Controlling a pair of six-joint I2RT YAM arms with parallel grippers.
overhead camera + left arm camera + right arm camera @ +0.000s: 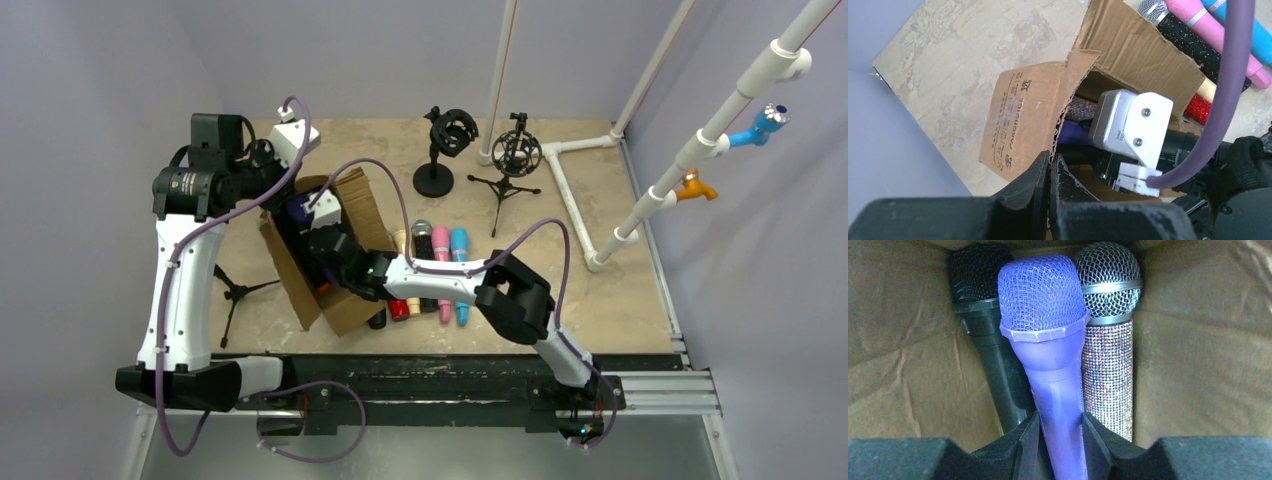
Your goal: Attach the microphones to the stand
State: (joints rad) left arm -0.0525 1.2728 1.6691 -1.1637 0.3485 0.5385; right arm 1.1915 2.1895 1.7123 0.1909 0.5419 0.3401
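- Three microphones lie side by side inside the cardboard box (365, 205), mesh heads pointing away from the right wrist camera. They are a black microphone (979, 300), a purple microphone (1043, 310) in the middle and uppermost, and a glittery silver microphone (1108, 360).
- Right end effector (1060, 442): it is inside the box. Its two fingers (1025, 440) sit on opposite sides of the purple microphone's handle, not yet closed on it, below the head.
- Left end effector (1049, 172): its fingers are pressed flat together at the corrugated edge of a printed box wall. Whether any cardboard is nipped between them cannot be told.
- Six more microphones lie in a parallel row on the desk (620, 290), just right of the box. Nearest the box come a black microphone, only its end showing, the glittery red microphone (1199, 107) and the cream microphone (1209, 90). Next are the black glitter microphone (1193, 40) with a silver mesh head, the pink microphone (441, 250) and, farthest from the box, the blue microphone (459, 245). The right arm (440, 285) crosses over the row.
- Round-base stand (440, 150): upright beyond the box's far right corner, with a ring-shaped holder at its top.
- Tripod stand (515, 155): just right of the round-base stand, farther from the box.
- Second tripod stand (235, 290): on the desk left of the box, near it.
- White pipe frame (570, 190): well right of the box, past both far stands.
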